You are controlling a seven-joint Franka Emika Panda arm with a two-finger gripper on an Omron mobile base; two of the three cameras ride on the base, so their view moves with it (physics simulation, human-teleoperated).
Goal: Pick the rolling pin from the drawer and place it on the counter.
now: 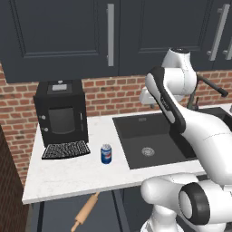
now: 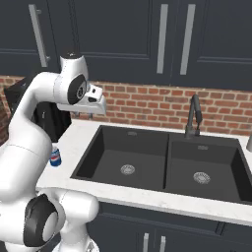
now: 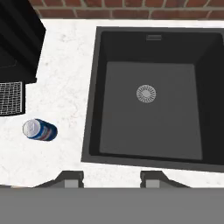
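On the counter [image 1: 72, 174] a black coffee machine [image 1: 61, 113] stands near the left end, against the brick wall [image 1: 113, 95], with a grid tray in front of it. A blue can [image 1: 106, 153] stands upright between this machine and the black sink [image 1: 145, 142], near the sink's left rim and closer to the front edge of the counter. The can has a silver top and a red and white mark on its side; I cannot read any writing on it. A dark faucet [image 2: 193, 117] rises behind the sink, at the wall. Dark cabinet doors with steel bar handles hang above.

The pin [image 1: 85, 212] is below the front edge of the counter, in the open drawer [image 1: 54, 217]. It is light tan wood, a plain cylinder with a narrower handle at the end, and it lies diagonally, its upper end close under the counter edge. The counter slab covers the space just above that end.

The gripper [image 3: 111, 178] hangs high over the front rim of the left sink basin, looking straight down. Its two fingertips [image 3: 72, 177] are well apart, so the jaws are open, and nothing is between them.
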